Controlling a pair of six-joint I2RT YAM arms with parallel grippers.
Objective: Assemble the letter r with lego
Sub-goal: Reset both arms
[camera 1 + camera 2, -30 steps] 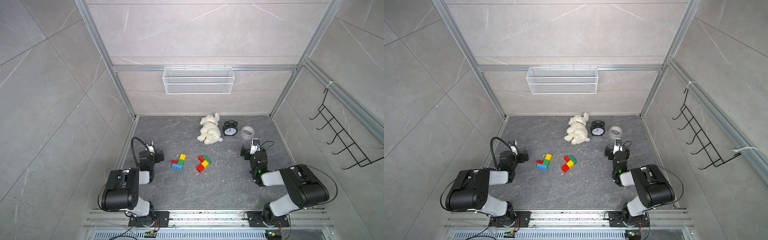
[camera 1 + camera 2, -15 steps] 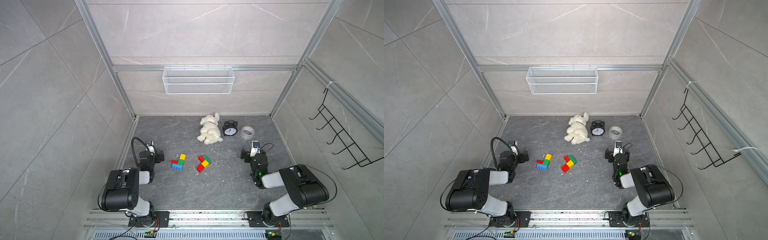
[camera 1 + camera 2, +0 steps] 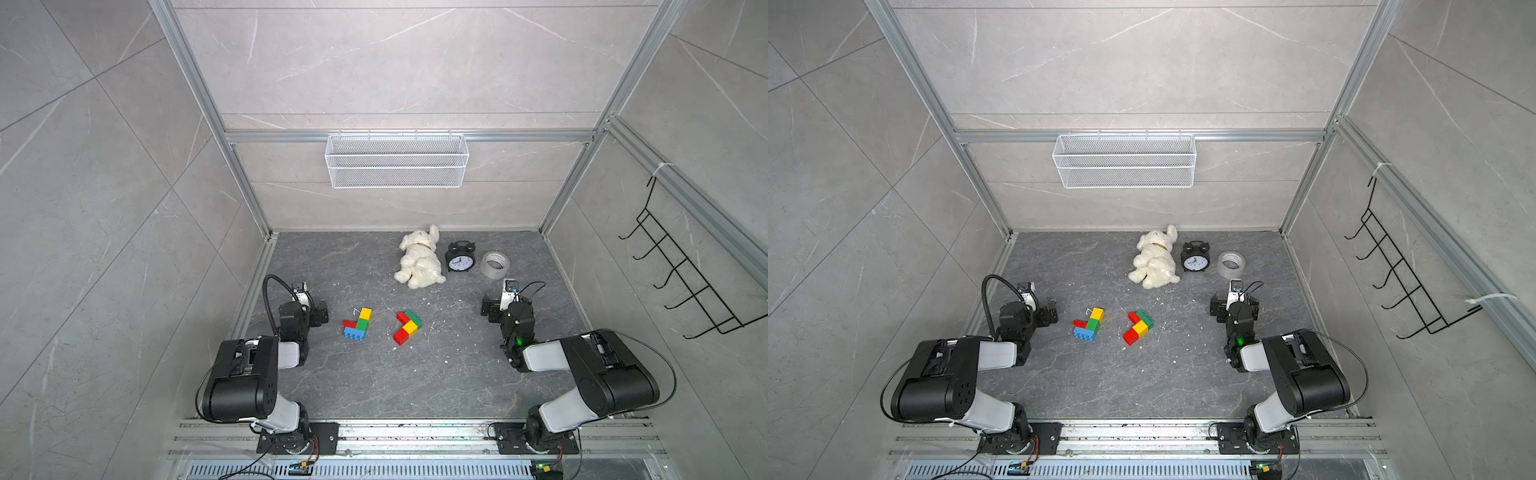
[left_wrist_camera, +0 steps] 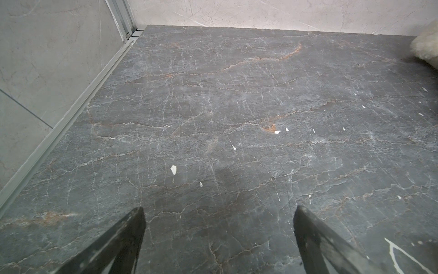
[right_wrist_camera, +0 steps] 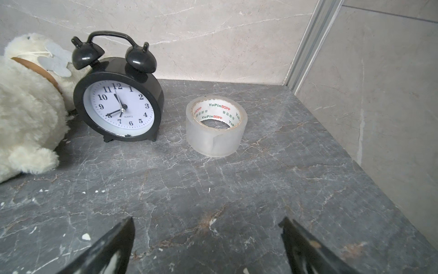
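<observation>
Your dark grey marbled tabletop [image 3: 415, 386] carries everything; both arms sit low at its sides, the left gripper [image 4: 218, 237] and the right gripper [image 5: 206, 244] each with fingers spread wide and nothing between them. The chunky studded plastic lego bricks lie mid-table between the arms in two joined clumps, a yellow-green-red-blue clump [image 3: 357, 325] nearer your left arm and a red-green-yellow clump [image 3: 408, 328] just beside it; neither wrist camera shows them, so I judge the opening reach is the step in hand. Turn a wrist toward the bricks first; come down square to one clump's flat sides, not its studs; pin the other clump before pressing anything.

The black twin-bell alarm clock [image 5: 118, 104] reads "QUARTZ" on its dial; the clear roll of packing tape [image 5: 216, 128] has "YuPinBOPP" printed round its core, beside characters too small to read.
</observation>
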